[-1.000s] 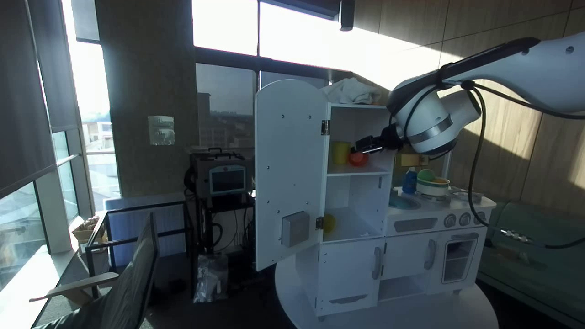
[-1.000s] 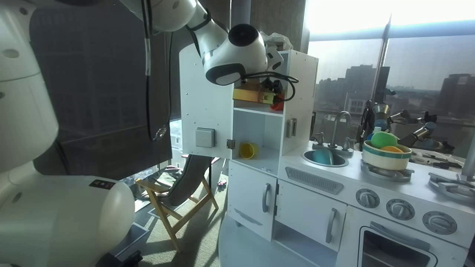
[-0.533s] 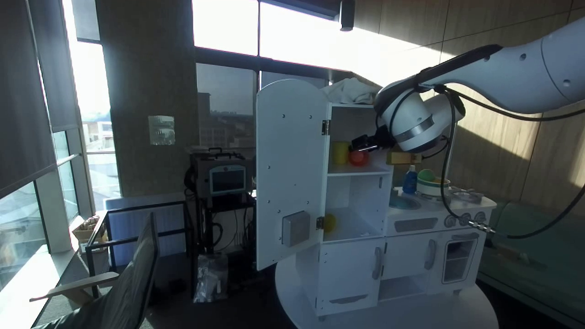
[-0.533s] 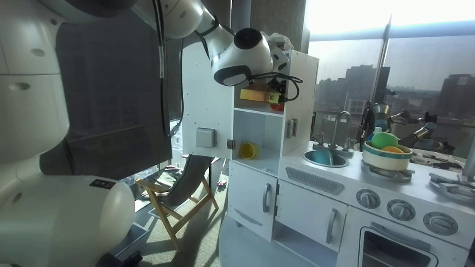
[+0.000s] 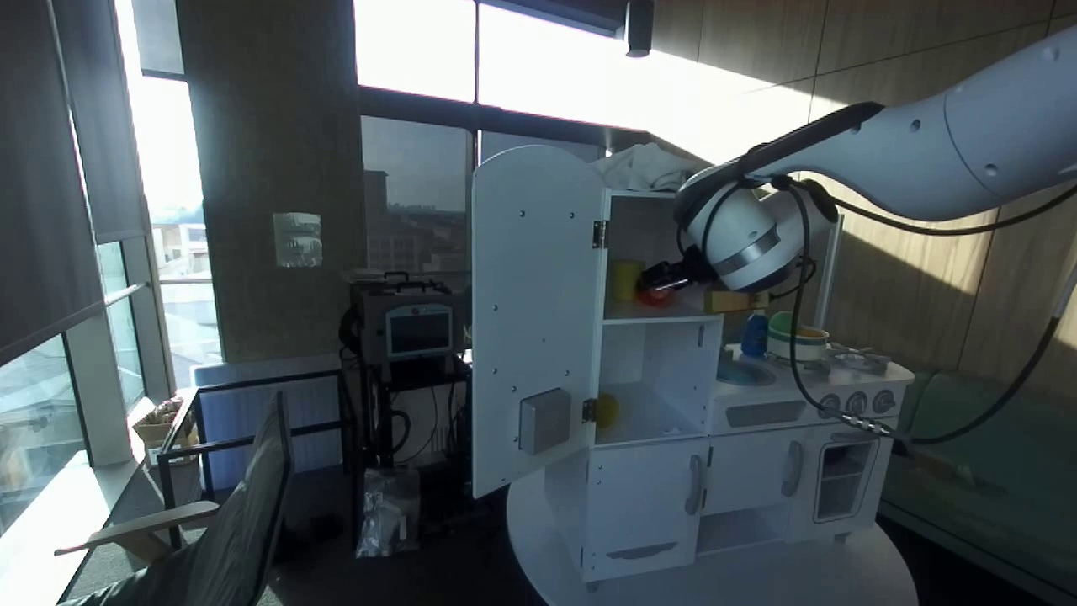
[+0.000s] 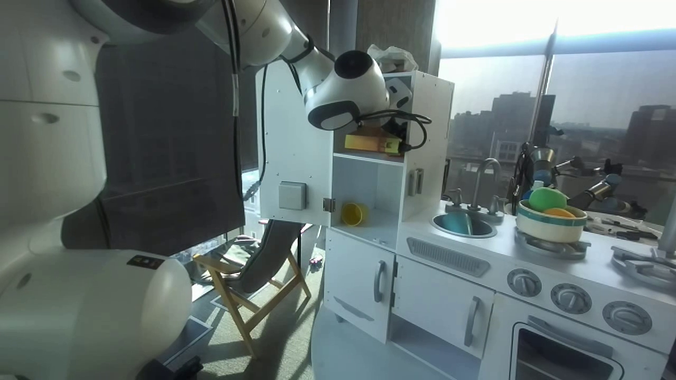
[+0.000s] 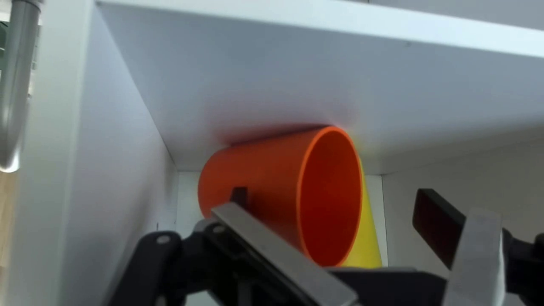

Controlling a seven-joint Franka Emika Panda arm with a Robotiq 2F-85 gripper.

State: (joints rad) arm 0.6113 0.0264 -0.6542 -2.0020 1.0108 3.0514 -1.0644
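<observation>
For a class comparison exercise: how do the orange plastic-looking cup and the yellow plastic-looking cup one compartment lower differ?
The orange plastic-looking cup is in the upper compartment; the yellow plastic-looking cup, in the lower compartment. The open hand is near the orange cup, not the yellow cup. Both lie on their sides.

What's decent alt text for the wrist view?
An open gripper close to an orange cup lying on its side in a white cabinet compartment, mouth facing picture right; whether they touch is unclear. A yellow cup shows, mostly hidden, behind the orange one.
</observation>
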